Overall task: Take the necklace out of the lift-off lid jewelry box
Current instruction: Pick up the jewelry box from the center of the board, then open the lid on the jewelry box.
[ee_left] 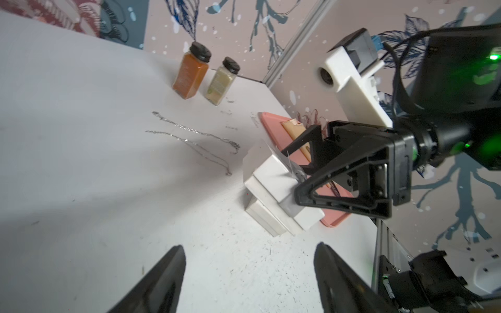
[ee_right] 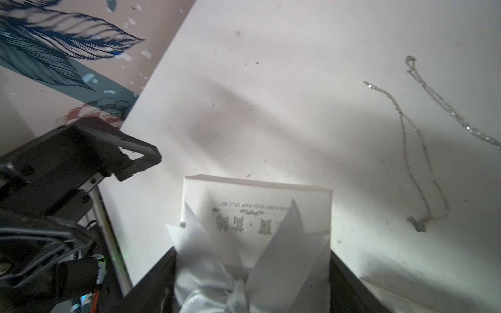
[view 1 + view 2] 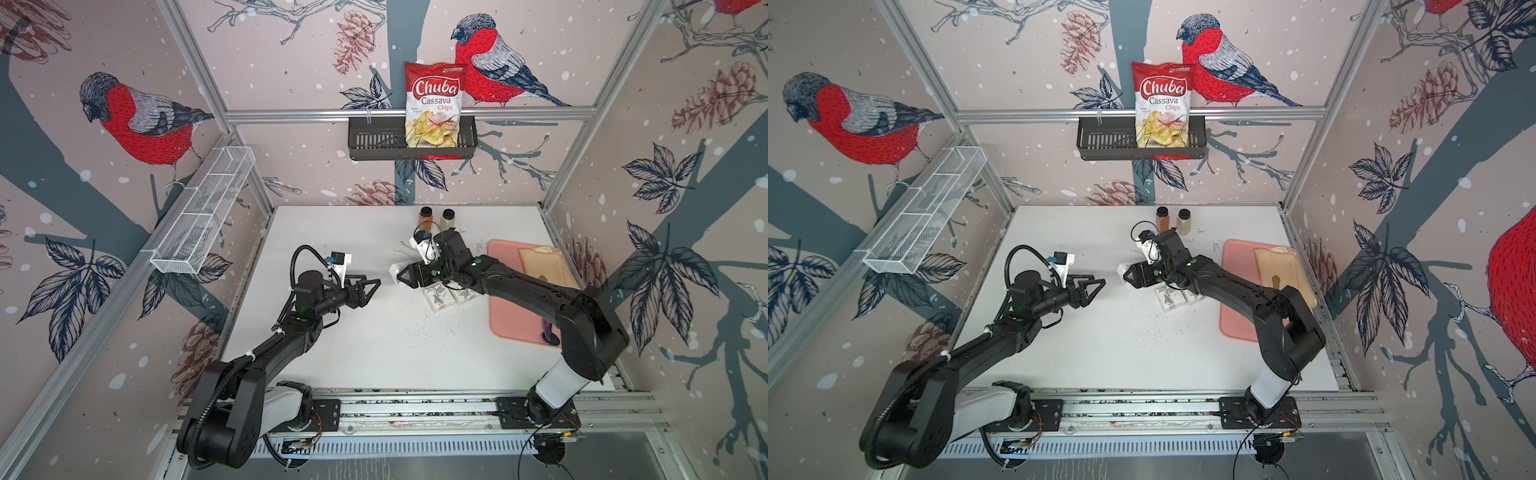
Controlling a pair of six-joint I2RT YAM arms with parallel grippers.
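The left gripper [image 3: 371,291] hangs above the bare white table [image 3: 332,353] left of centre, its jaws spread wide with nothing between them, tips turned toward the right. Just to its right, the right gripper [image 3: 402,277] faces it, closed across the sides of a lidded white box [image 2: 257,206] that keeps its jaws well apart. The lid bears a pale satin ribbon bow [image 2: 233,273] and silver print: two large characters and a fine line of letters, too blurred to read. Two necklaces lie loose on the table just beyond the right gripper, their thin chains trailing in loops with a small pendant at one end. Farther back stand two spice jars with black caps, one orange-brown [image 3: 426,217] and one pale [image 3: 448,219]; their labels cannot be read. High on the far wall a black basket [image 3: 365,139] holds a red and white bag [image 3: 434,104] marked "Chuba Cassava Chips". Under the right forearm sit two small white boxes [image 3: 437,299] with silver-grey ribbon bows. At the right, a pink tray [image 3: 505,299] carries a tan pouch [image 3: 540,262].
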